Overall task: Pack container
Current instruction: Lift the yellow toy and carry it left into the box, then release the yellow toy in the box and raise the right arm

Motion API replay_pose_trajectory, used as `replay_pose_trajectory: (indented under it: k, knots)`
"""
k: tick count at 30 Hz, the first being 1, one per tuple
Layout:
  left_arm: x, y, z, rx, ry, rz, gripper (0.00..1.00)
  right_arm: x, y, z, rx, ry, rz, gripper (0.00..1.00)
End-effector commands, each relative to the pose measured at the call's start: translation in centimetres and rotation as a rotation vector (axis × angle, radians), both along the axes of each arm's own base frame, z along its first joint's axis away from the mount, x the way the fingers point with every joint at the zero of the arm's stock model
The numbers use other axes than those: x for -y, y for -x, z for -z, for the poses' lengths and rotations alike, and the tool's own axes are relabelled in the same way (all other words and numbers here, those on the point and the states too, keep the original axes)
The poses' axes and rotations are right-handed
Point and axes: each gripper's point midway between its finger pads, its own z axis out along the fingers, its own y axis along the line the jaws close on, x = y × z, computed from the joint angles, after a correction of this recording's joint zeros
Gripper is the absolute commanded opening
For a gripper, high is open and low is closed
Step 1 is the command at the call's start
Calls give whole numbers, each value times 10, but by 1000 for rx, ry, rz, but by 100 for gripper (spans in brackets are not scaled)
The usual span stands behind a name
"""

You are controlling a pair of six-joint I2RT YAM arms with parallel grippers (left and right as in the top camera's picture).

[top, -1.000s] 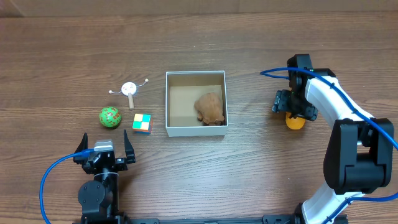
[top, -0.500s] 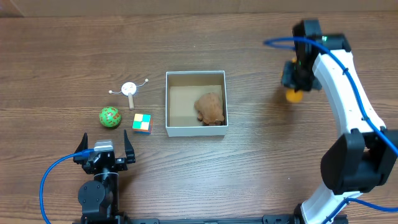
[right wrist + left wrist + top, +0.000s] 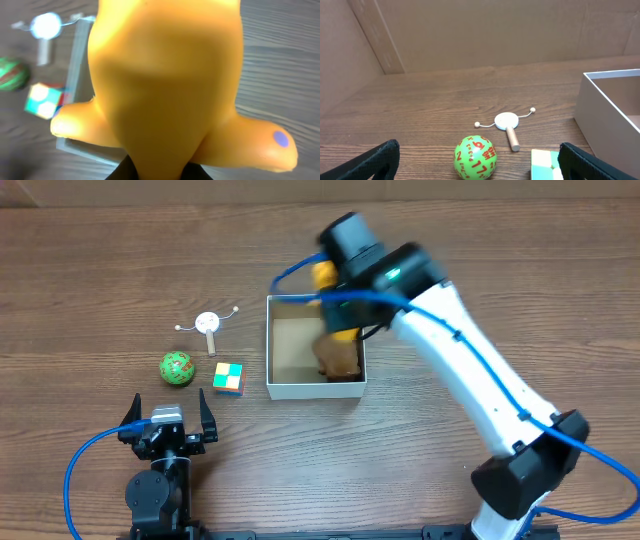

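Observation:
The container (image 3: 313, 391), a square white-walled box with a brown floor, stands mid-table and holds a brown lumpy toy (image 3: 338, 361). My right gripper (image 3: 338, 305) hangs blurred over the box's far right part, shut on an orange rubbery toy (image 3: 324, 275). That orange toy (image 3: 165, 75) fills the right wrist view, with the right gripper (image 3: 157, 171) dark at its base and the container's wall (image 3: 80, 55) behind it. My left gripper (image 3: 168, 418) rests open at the front left, nothing between its fingers (image 3: 370, 161).
Left of the container lie a green numbered ball (image 3: 177, 368), a small colour cube (image 3: 229, 378) and a white disc toy with a wooden handle (image 3: 208, 325). The left wrist view shows the ball (image 3: 475, 156), the cube (image 3: 546, 164) and the container's wall (image 3: 605, 115).
The right gripper closed on the orange toy at the right of the table, lifted it, then swung left to above the container. The left arm has not moved.

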Motion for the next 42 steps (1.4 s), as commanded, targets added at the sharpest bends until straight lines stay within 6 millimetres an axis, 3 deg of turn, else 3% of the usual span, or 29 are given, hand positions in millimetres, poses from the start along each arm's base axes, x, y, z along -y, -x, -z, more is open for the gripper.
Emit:
replay_pose_trajectory:
  k: [1, 5, 10, 13, 31, 33, 37, 42]
  knots:
    - [3, 0, 2, -1, -17, 19, 100, -29, 17, 7, 2, -29, -25, 17]
    - [3, 0, 2, -1, -17, 19, 100, -48, 23, 30, 11, -38, -64, 19]
    - [3, 0, 2, -1, -17, 19, 100, -50, 21, 67, 8, -34, -66, 19]
    - [3, 0, 2, -1, -17, 19, 100, -48, 20, 79, 8, -33, -61, 19]
    - [3, 0, 2, -1, -17, 19, 100, -49, 12, 87, 47, -33, -50, 19]
    - [3, 0, 2, -1, -17, 19, 100, -49, 12, 87, 46, -33, -50, 25]
    - [3, 0, 2, -1, -17, 19, 100, -47, 14, 89, 36, -25, -50, 48]
    - [3, 0, 2, -1, -17, 19, 100, -46, 15, 89, 31, -20, -50, 61]
